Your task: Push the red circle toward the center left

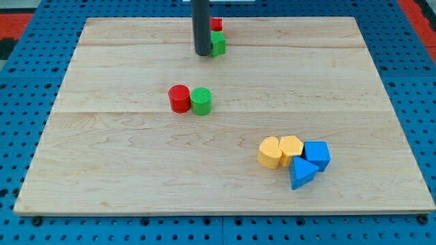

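Observation:
The red circle (179, 98) sits a little left of the board's middle, touching a green circle (201, 101) on its right. My tip (203, 54) is near the view's top, well above both circles. It stands just left of a green block (218, 43) and partly hides it. A red block (216, 24) sits right above that green block, partly hidden by the rod.
At the lower right lies a cluster: a yellow heart (270, 152), a yellow hexagon-like block (291, 145), a blue block (317, 154) and a blue triangle (302, 173). The wooden board (102, 170) lies on a blue pegboard.

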